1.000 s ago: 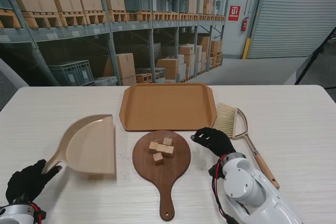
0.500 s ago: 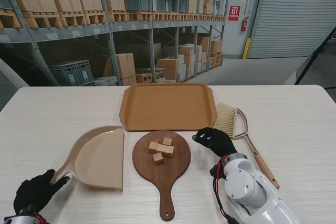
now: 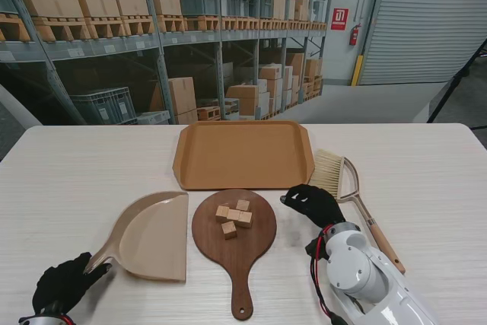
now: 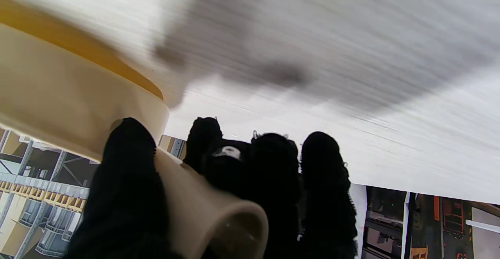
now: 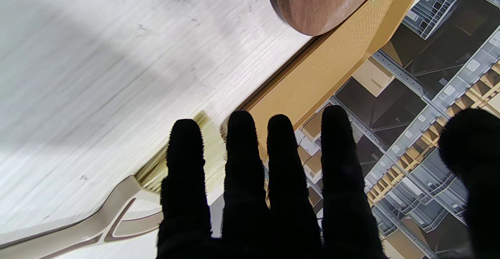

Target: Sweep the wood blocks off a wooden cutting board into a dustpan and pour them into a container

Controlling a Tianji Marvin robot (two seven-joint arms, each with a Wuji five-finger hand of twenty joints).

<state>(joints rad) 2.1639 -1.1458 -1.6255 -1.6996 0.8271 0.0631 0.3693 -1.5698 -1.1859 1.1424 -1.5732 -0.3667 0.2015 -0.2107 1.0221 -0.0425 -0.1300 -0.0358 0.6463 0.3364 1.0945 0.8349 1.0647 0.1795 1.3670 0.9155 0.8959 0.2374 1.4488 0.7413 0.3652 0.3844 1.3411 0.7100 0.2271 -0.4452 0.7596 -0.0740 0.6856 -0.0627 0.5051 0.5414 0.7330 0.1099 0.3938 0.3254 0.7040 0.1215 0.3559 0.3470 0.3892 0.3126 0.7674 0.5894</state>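
Stand view. Dustpan: flat on table, left of cutting board, open edge just beside it. Left hand: closed on dustpan handle. Wood blocks: five, clustered on the board's round part. Tray: farther from me, empty. Brush: right of board. Right hand: fingers spread, holding nothing, between board and brush. Red wall sign: writing unreadable.

Left wrist view. Fingers wrap the hollow handle; table blurred.

Right wrist view. Fingers extended above the table; brush bristles, tray rim, board edge beyond them. No legible labels.
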